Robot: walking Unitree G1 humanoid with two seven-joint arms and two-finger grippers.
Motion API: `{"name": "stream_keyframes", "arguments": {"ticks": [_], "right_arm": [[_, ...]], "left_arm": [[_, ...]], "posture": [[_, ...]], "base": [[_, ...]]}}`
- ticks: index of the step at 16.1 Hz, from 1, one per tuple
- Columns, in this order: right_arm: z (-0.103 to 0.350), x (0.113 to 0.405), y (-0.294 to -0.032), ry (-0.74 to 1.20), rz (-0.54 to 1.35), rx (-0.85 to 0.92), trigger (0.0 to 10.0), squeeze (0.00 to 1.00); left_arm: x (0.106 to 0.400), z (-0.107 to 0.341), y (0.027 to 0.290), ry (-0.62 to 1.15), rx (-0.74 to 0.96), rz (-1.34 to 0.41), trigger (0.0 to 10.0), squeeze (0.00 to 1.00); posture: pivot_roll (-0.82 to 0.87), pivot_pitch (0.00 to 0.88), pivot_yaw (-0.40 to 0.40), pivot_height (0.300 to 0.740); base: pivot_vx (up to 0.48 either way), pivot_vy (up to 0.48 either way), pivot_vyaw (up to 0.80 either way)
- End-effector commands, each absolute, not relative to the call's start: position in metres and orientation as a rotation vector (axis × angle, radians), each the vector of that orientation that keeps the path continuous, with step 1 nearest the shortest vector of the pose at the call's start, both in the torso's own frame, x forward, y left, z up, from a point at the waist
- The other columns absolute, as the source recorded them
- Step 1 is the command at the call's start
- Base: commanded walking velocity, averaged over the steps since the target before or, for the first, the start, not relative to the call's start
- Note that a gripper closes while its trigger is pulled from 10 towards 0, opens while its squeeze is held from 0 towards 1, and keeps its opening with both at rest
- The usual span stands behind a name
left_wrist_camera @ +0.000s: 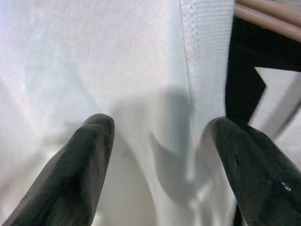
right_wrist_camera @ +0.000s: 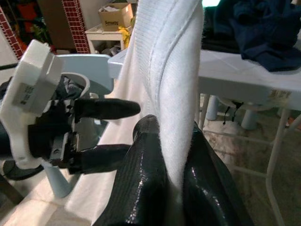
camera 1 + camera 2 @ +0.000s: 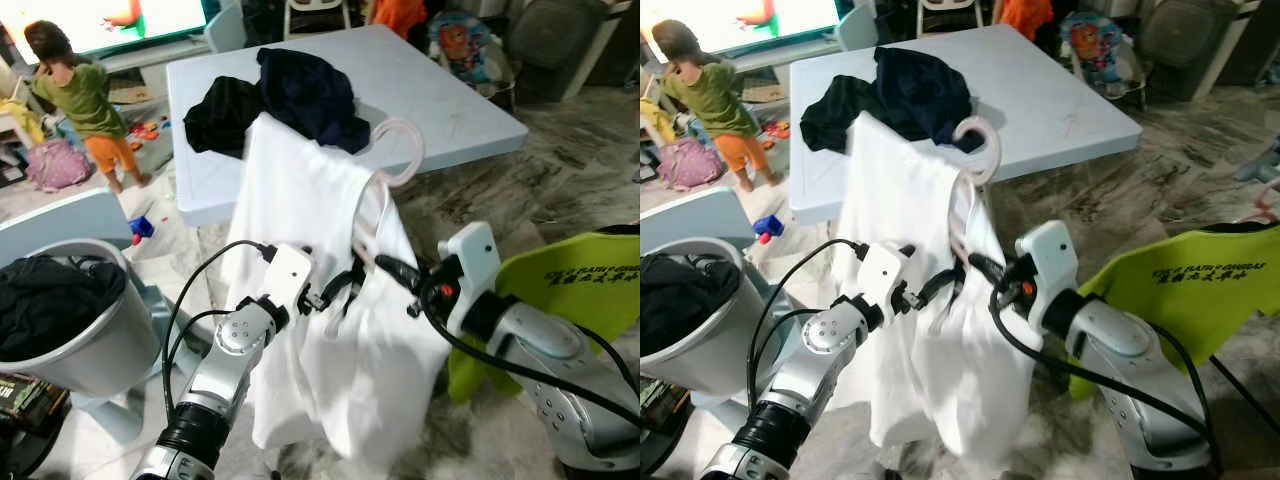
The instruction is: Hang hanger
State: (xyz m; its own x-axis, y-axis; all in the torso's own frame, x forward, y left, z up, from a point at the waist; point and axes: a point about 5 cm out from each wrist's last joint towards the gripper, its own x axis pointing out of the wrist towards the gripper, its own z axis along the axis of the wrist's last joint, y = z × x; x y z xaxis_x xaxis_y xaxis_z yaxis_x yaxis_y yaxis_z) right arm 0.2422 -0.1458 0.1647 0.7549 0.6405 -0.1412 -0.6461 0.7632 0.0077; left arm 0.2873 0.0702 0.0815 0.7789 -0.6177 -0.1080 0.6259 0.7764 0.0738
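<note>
Both grippers are working mid-air near the table (image 3: 470, 120): the right gripper (image 3: 385, 268) is pinching the white shirt (image 3: 300, 200) on its pink hanger (image 3: 400, 150), while the left gripper (image 3: 335, 290) is gaping beside the cloth. Hanging on a rail is not yet done, judging by this.

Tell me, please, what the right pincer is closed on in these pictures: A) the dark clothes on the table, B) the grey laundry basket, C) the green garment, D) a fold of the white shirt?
D: in the right wrist view the right pincer has both black fingers pressed together with a fold of the white shirt between them.
</note>
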Motion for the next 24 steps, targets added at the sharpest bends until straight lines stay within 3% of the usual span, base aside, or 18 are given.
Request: {"name": "stream_keyframes", "arguments": {"ticks": [1,3,4,5,9,11,12,15,19,21,24], "right_arm": [[0.179,0.244,-0.144,0.059,0.703,-0.048,10.0,0.00],[0.179,0.245,-0.141,0.057,0.703,-0.040,10.0,0.00],[0.181,0.244,-0.138,0.059,0.715,-0.012,10.0,0.00],[0.184,0.242,-0.132,0.093,0.748,0.057,10.0,0.00],[0.182,0.246,-0.134,0.099,0.735,0.006,10.0,0.00],[0.172,0.256,-0.142,0.108,0.629,-0.111,10.0,0.00],[0.173,0.259,-0.142,0.112,0.607,-0.073,10.0,0.00],[0.195,0.245,-0.119,0.120,0.774,-0.014,10.0,0.00],[0.207,0.227,-0.113,0.150,0.917,-0.027,10.0,0.00],[0.208,0.220,-0.123,0.184,0.940,-0.051,10.0,0.00],[0.193,0.210,-0.164,0.345,0.915,-0.221,10.0,0.00]], "left_arm": [[0.286,0.083,0.072,0.078,0.091,-0.683,10.0,1.00],[0.286,0.084,0.071,0.072,0.084,-0.690,10.0,1.00],[0.288,0.085,0.070,0.061,0.091,-0.678,10.0,0.27],[0.292,0.090,0.068,0.035,0.080,-0.665,10.0,0.00],[0.299,0.100,0.060,0.019,0.004,-0.660,10.0,0.00],[0.298,0.101,0.058,0.013,0.010,-0.676,10.0,0.00],[0.297,0.099,0.057,0.018,0.022,-0.681,10.0,0.00],[0.298,0.096,0.059,0.021,0.043,-0.669,10.0,0.00],[0.307,0.099,0.059,0.012,0.059,-0.620,10.0,0.00],[0.311,0.099,0.066,0.008,0.089,-0.584,10.0,0.00],[0.318,0.100,0.088,0.003,0.121,-0.498,10.0,0.00]], "posture": [[-0.12,0.000,0.060,0.740],[-0.12,0.000,0.060,0.740],[-0.13,0.000,0.063,0.740],[-0.14,0.000,0.066,0.740],[-0.14,0.000,0.066,0.740],[-0.14,0.000,0.064,0.740],[-0.14,0.000,0.065,0.740],[-0.14,0.000,0.067,0.740],[-0.16,0.000,0.073,0.740],[-0.16,0.000,0.075,0.740],[-0.15,0.000,0.072,0.740]], "base": [[0.000,0.000,0.00],[0.000,0.000,0.00],[0.000,0.000,0.00],[0.000,0.000,0.00],[0.000,0.000,0.00],[0.000,0.000,0.00],[0.000,0.000,0.00],[0.000,0.000,0.00],[0.000,0.000,0.00],[0.000,0.000,0.00],[0.000,0.000,0.00]]}}
